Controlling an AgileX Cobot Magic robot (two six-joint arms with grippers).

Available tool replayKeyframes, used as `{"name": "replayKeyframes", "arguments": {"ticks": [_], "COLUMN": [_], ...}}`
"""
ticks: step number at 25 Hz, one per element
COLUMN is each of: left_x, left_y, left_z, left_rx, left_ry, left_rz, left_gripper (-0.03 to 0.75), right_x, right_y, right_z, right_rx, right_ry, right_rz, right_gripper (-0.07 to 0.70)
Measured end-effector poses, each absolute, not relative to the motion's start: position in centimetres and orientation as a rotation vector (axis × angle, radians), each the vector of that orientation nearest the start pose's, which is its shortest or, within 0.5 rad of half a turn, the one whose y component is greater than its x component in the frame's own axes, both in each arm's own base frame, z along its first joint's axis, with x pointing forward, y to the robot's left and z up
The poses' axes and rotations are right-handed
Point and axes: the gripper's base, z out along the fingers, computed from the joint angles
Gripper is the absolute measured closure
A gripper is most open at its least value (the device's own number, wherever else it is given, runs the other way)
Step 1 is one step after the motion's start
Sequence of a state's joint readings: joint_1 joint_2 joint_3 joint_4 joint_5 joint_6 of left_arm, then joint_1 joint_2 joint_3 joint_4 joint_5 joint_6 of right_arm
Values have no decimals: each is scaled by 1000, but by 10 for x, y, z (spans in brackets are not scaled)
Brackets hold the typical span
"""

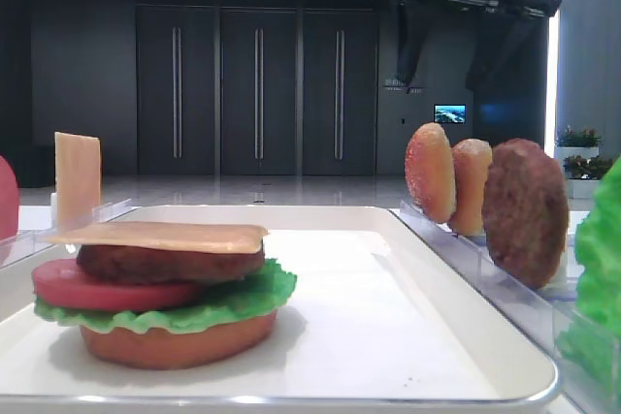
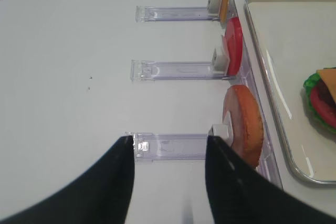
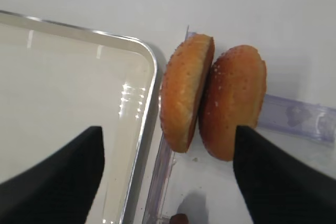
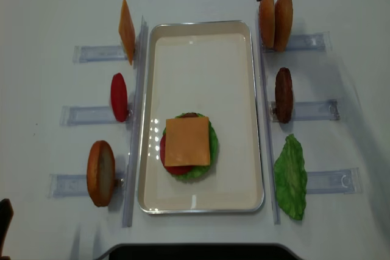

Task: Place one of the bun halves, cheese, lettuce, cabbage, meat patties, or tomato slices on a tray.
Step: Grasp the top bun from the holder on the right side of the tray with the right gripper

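Observation:
Two domed, speckled bun halves (image 3: 186, 93) (image 3: 233, 100) stand on edge side by side in a clear rack, just right of the white tray (image 3: 63, 87). My right gripper (image 3: 168, 129) hangs open above them, its black fingers wide apart and nothing between them. On the tray, a cheese slice (image 4: 187, 141) tops a stack of patty, tomato, lettuce (image 1: 243, 300) and a bottom bun. A meat patty (image 4: 283, 94) and a lettuce leaf (image 4: 291, 178) sit in the right racks. My left gripper (image 2: 168, 140) is open over a left rack.
Left of the tray, clear racks (image 2: 173, 146) hold a cheese slice (image 4: 126, 31), a tomato slice (image 4: 119, 97) and an orange-brown bun piece (image 4: 100, 173). The racks run close along both long sides of the tray. White tabletop lies beyond them.

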State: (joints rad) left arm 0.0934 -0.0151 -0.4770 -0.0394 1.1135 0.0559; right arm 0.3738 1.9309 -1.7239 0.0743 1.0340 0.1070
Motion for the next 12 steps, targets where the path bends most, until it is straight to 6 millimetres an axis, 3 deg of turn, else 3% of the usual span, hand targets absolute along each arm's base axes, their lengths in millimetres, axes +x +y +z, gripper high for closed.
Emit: {"name": "replayKeyframes", "arguments": {"ticks": [5, 12], "left_x": [-7, -7], "left_y": [-4, -4], "left_z": [267, 267], "left_rx": [-37, -37], "left_ry": [2104, 2104], "left_rz": [42, 42], "left_gripper": [370, 370], "right_x": [397, 399], "right_y": [154, 160], "right_z": [278, 282], "right_rx": [-271, -228], "right_ry": [2746, 2708], "right_rz": [269, 374], "right_gripper": [135, 135]}}
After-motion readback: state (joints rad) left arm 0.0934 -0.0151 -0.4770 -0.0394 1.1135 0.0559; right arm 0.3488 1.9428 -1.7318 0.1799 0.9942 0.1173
